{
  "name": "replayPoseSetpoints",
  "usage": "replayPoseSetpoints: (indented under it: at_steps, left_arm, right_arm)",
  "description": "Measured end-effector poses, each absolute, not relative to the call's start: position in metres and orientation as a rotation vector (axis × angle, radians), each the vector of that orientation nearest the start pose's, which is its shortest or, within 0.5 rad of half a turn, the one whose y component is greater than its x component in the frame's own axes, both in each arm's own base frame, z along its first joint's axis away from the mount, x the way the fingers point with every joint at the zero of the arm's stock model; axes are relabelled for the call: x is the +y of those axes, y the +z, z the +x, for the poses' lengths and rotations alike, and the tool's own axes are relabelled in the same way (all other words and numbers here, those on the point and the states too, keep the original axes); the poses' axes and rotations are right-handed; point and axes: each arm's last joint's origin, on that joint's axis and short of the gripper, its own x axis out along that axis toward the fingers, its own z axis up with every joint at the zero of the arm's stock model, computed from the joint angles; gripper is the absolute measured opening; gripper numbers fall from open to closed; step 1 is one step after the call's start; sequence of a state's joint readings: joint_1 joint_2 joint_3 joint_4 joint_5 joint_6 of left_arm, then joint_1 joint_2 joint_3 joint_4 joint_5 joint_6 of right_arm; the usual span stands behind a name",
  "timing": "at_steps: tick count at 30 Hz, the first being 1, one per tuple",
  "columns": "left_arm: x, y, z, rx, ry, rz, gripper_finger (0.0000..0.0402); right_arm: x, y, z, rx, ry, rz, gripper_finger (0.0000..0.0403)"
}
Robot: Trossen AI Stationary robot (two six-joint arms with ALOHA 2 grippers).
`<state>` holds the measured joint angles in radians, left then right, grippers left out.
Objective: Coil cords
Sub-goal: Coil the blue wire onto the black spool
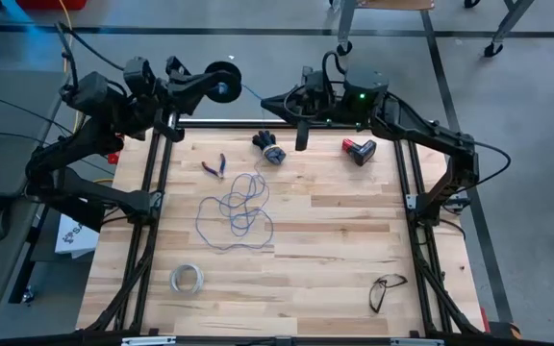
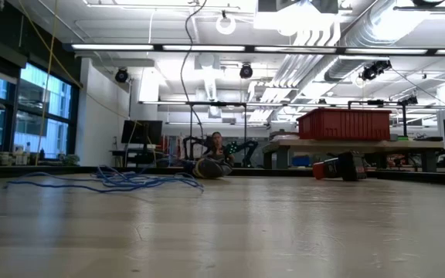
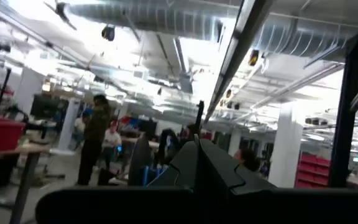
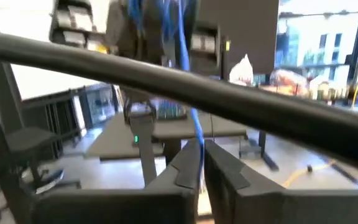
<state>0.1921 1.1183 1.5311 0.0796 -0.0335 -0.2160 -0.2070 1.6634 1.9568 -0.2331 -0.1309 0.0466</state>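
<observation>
The dark round spool (image 1: 223, 83) hangs in the air above the table's far left edge, with my left gripper (image 1: 203, 87) shut on it. A thin blue wire (image 1: 245, 92) runs from the spool to my right gripper (image 1: 269, 101), which is shut on it just right of the spool. The rest of the wire lies in loose loops (image 1: 239, 213) on the wooden table's middle, seen as a low blue heap (image 2: 107, 181) in the low view. In the right wrist view the wire (image 4: 182, 56) rises from my fingers toward the spool (image 4: 160, 18). My left gripper meets the spool at its left side (image 1: 212, 86), its fingers coming about level from the table's left. The spool is lifted clear of the table. Which part of the spool sits between the fingers, I cannot tell. My right gripper pinches a single strand of the wire (image 4: 197, 138) between its two fingers. The fingers point level toward the table's left, at the spool. From the fingers the strand runs on to the spool, clear of the table.
Near the far edge lie red-handled pliers (image 1: 214, 165), a dark bundled object (image 1: 269, 147) and a red-and-black device (image 1: 359, 150). A whitish tape ring (image 1: 188, 279) sits near left, glasses (image 1: 386, 290) near right. A black frame (image 1: 412, 202) borders the table.
</observation>
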Motion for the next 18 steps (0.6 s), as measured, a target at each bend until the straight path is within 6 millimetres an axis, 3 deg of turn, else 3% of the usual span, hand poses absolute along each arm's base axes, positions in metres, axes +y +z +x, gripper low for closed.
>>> replayPoseSetpoints:
  at_steps: [11, 18]
  left_arm:
    - [0.039, 0.547, 0.194, -0.632, 0.161, -0.122, 0.0000]
    - [0.039, 0.548, 0.196, -0.655, 0.157, -0.123, 0.0000]
  right_arm:
    - [-0.055, 0.483, 0.359, 0.079, -0.087, 0.102, 0.0186]
    - [-0.056, 0.460, 0.383, 0.150, -0.098, 0.038, 0.0212]
